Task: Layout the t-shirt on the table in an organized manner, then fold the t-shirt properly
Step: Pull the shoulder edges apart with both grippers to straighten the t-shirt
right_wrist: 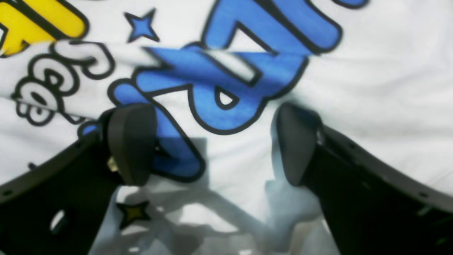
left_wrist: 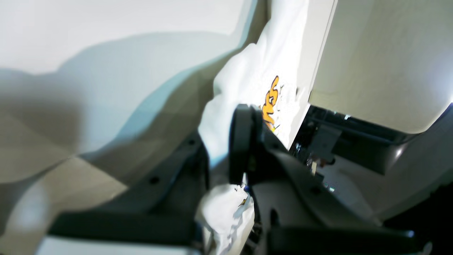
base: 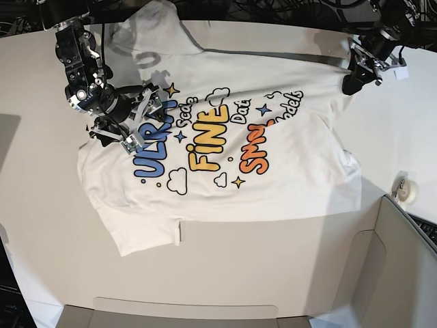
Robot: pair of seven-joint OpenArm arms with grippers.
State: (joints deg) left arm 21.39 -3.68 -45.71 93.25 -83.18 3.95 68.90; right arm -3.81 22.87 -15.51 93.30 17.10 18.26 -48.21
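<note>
Right gripper [right_wrist: 212,141] hovers wide above shirt [base: 273,178] print; left gripper [left_wrist: 226,148] pinches its far edge. Shirt mostly spread, unfolded.

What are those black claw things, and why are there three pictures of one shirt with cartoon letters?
It is a robot with two arms, and its job is to spread out the t-shirt and fold it. One picture looks down from above at the white table, where the shirt lies print side up. The other two come from small cameras on the robot's wrists, so they look very close up. Each claw is called an end effector. The left end effector has pinched the shirt's edge at the far corner; its own camera shows white cloth squeezed between the fingers. The right end effector is wide open over the blue letters, holding nothing.
</note>
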